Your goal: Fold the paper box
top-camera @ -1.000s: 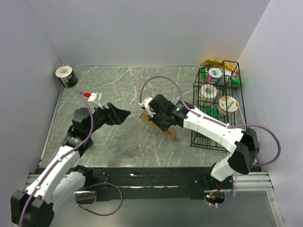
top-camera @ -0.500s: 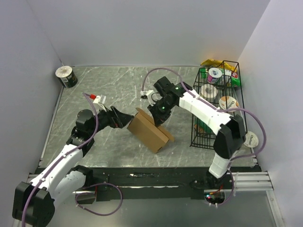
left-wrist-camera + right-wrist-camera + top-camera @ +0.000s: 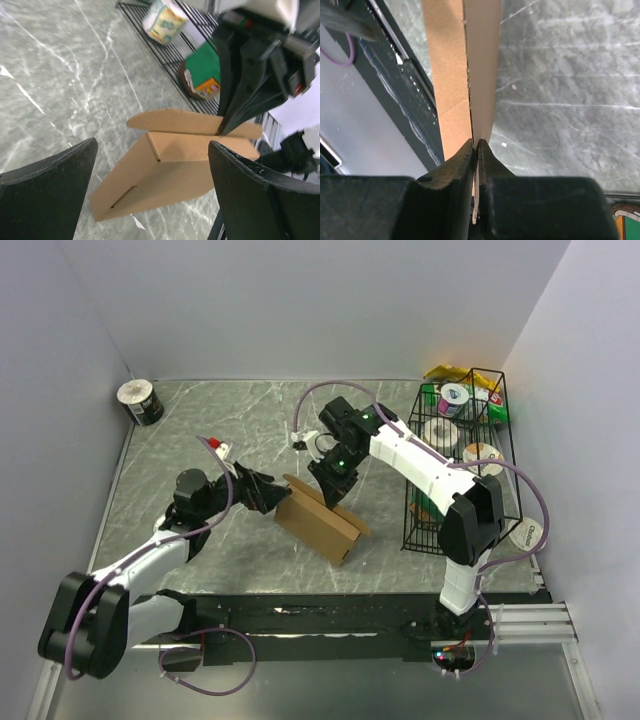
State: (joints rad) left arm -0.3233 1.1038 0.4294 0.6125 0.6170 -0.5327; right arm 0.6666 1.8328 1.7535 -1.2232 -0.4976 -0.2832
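Turning since a second ago, the right arm has stayed at the paper box (image 3: 318, 523), and the left end effector (image 3: 268, 494) has come up near the box's left end, its fingers spread wide apart. Pinched tight on the raised top flap (image 3: 192, 122) is the right end effector (image 3: 476, 146). The paper box lies mid-bench (image 3: 220, 430), just left of the black wire basket (image 3: 407, 530).

Top view: high, behind arm bases (image 3: 165, 625), faces down and forward, far, takes in whole table (image 3: 200, 420).
Left wrist view: low, near, faces between left fingers (image 3: 45, 185) toward box (image 3: 170, 175) and basket (image 3: 165, 55).
Right wrist view: very near, faces down along right fingers (image 3: 445, 170) onto box flap edge.
All three share box, table.
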